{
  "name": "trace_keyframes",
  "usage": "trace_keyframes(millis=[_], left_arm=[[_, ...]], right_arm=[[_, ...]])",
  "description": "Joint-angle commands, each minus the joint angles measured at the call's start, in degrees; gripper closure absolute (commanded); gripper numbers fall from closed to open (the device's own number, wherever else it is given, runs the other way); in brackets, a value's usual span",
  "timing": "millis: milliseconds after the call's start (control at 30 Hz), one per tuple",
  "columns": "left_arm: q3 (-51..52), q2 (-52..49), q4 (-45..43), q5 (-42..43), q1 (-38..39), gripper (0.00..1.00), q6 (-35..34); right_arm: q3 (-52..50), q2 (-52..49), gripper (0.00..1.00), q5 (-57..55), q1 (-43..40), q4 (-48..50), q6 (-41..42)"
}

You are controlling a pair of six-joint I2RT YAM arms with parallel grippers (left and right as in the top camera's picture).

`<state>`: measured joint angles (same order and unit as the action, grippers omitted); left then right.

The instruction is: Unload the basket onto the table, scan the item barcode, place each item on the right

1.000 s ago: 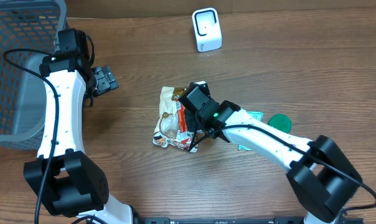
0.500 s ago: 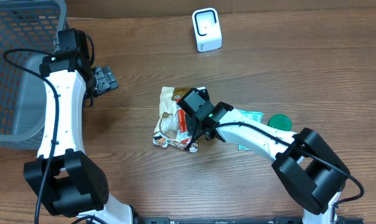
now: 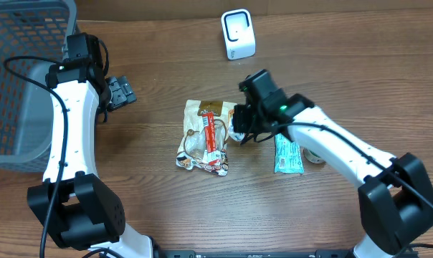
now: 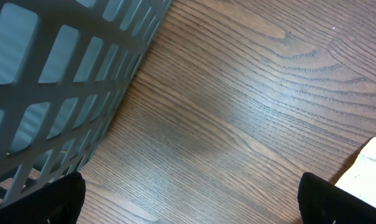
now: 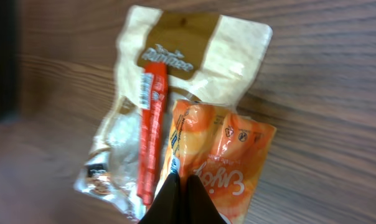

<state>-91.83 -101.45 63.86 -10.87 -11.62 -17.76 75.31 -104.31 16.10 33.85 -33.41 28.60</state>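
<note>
Right gripper (image 5: 178, 190) pinches a glossy orange foil pouch (image 5: 228, 155), its upside-down lettering blurred; left gripper (image 3: 120, 92) gapes wide.

Overhead, the basket (image 3: 16, 86) runs off the upper left edge and the right arm (image 3: 331, 140) covers most of the orange pouch (image 3: 236, 123). In the right wrist view the fingers (image 5: 175, 200) hide the pouch's lower end; the frame's left is blurred. The left wrist view's right edge cuts a pale packet (image 4: 370, 171).
</note>
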Motion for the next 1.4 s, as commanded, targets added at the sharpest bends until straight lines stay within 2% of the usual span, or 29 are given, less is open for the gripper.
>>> trace_keyframes(millis=[0,100,167,400,1033,1133,1367], left_arm=[[-0.90,1.49,-0.02,0.39,0.04,0.00,1.05],[-0.90,1.49,-0.02,0.39,0.04,0.00,1.05],[-0.90,1.49,-0.02,0.39,0.04,0.00,1.05],[-0.90,1.49,-0.02,0.39,0.04,0.00,1.05],[-0.90,1.49,-0.02,0.39,0.04,0.00,1.05],[-0.90,1.49,-0.02,0.39,0.04,0.00,1.05],[-0.90,1.49,-0.02,0.39,0.04,0.00,1.05]], right_arm=[[-3.63,0.74,0.96,13.55,-2.10,2.89,0.31],[-8.90,0.74,0.96,18.95,-3.85,9.77,0.33],[-14.14,0.74,0.96,22.60,-5.11,17.66,0.66],[-24.85,0.74,0.96,23.45,-6.93,33.75,5.14],[-25.42,0.74,0.96,18.67,-6.82,32.26,5.09],[-25.42,0.74,0.91,18.47,-6.82,31.87,5.07],[-25.42,0.76,0.68,18.47,-6.82,31.76,5.03]])
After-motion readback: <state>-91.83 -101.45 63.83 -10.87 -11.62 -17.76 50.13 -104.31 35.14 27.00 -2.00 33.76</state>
